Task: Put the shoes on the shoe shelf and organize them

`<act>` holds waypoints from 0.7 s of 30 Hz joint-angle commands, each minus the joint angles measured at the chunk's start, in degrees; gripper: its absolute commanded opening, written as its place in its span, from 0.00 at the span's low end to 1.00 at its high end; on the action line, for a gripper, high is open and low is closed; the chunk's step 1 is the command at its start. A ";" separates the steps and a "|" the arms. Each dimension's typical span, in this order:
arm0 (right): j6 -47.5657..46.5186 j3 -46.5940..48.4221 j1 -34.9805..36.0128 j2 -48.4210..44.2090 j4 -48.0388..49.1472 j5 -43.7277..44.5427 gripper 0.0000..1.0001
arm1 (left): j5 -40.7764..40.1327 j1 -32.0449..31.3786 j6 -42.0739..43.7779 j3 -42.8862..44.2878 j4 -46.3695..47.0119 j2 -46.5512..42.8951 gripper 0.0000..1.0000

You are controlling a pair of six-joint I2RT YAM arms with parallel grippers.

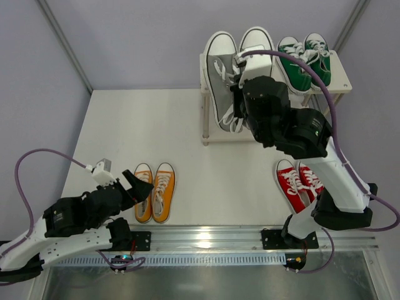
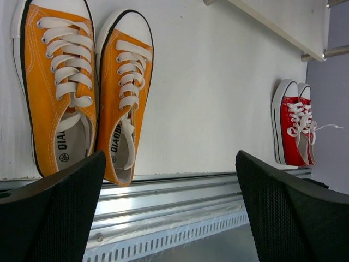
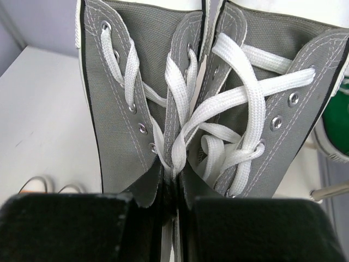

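The shoe shelf point(image 1: 337, 87), pale wood, stands at the back right. A green pair point(image 1: 305, 59) sits on the right of its top board. My right gripper point(image 1: 240, 94) is shut on the inner collars of a grey pair point(image 1: 225, 69), holding both shoes together over the left of the top board; the wrist view shows the grey pair point(image 3: 163, 93) pinched between the fingers point(image 3: 82, 229). An orange pair point(image 1: 155, 190) lies on the table at the near left, also in the left wrist view point(image 2: 87, 93). My left gripper point(image 1: 139, 186) is open and empty just beside it. A red pair point(image 1: 299, 184) lies at the near right.
A metal rail point(image 1: 206, 239) runs along the table's near edge in front of both arm bases. The red pair point(image 2: 294, 131) and a corner of the shelf point(image 2: 283, 24) show in the left wrist view. A frame post point(image 1: 62, 44) stands at the back left.
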 commanded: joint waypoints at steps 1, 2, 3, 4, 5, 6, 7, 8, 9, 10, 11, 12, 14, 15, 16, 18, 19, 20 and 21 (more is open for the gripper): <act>-9.64 3.61 -5.95 0.72 20.94 4.55 0.04 | -0.64 -0.14 0.73 2.75 0.73 0.79 0.98; -9.20 7.01 -7.45 3.17 20.59 2.96 0.04 | -0.64 -0.14 0.56 3.10 0.47 0.70 0.98; -9.11 8.70 -10.42 4.32 19.54 1.47 0.04 | -0.73 -0.14 0.47 3.19 0.29 0.53 0.98; -8.94 10.02 -11.67 5.38 19.10 -1.77 0.04 | -0.82 -0.14 0.38 3.20 0.11 0.53 0.98; -8.50 11.77 -12.81 7.04 18.48 -3.10 0.04 | -0.82 -0.14 0.29 3.37 0.03 0.35 0.98; -8.32 12.23 -14.13 7.50 18.22 -4.86 0.04 | -0.90 -0.14 0.20 3.46 -0.15 0.35 0.97; -8.06 12.58 -16.15 8.02 17.87 -7.83 0.04 | -0.90 -0.14 0.20 3.46 -0.15 0.09 0.98; -7.36 12.67 -17.47 8.64 16.91 -9.69 0.04 | -0.99 -0.14 0.03 3.55 -0.24 0.09 0.98; -5.26 12.58 -18.62 8.82 16.55 -11.36 0.04 | -1.08 -0.14 -0.06 3.37 -0.33 0.00 0.98; -4.81 12.32 -20.63 9.08 16.37 -12.68 0.04 | -1.08 -0.14 -0.15 3.37 -0.33 0.09 0.98; -4.37 11.97 -21.52 9.26 16.11 -15.57 0.04 | -1.08 -0.14 -0.15 3.28 -0.24 0.00 0.97; -4.02 11.97 -22.31 9.87 15.93 -17.08 0.04 | -1.17 -0.14 -0.15 3.28 -0.24 0.00 0.98; -3.75 12.49 -24.33 10.66 15.41 -21.55 0.04 | -1.26 -0.23 -0.15 3.02 -0.24 0.18 0.97; -3.84 12.76 -24.86 11.27 15.14 -22.70 0.04 | -1.34 -0.15 -0.06 3.02 -0.24 0.18 0.98; -3.75 13.02 -25.30 11.63 15.05 -23.59 0.04 | -1.43 -0.14 -0.15 2.93 -0.24 0.18 0.97; -3.31 13.55 -26.27 12.07 14.61 -25.34 0.04 | -1.61 -0.14 -0.24 2.84 -0.24 0.09 0.97; -2.79 13.64 -26.62 12.33 14.44 -25.87 0.04 | -1.61 -0.14 -0.32 2.76 -0.24 -0.09 0.97; -2.52 13.46 -27.06 12.51 14.52 -26.14 0.04 | -1.78 -0.14 -0.32 2.50 -0.15 -0.17 0.98; -2.17 13.55 -27.67 12.68 14.18 -26.84 0.04 | -1.87 -0.14 -0.41 2.49 -0.33 -0.52 0.97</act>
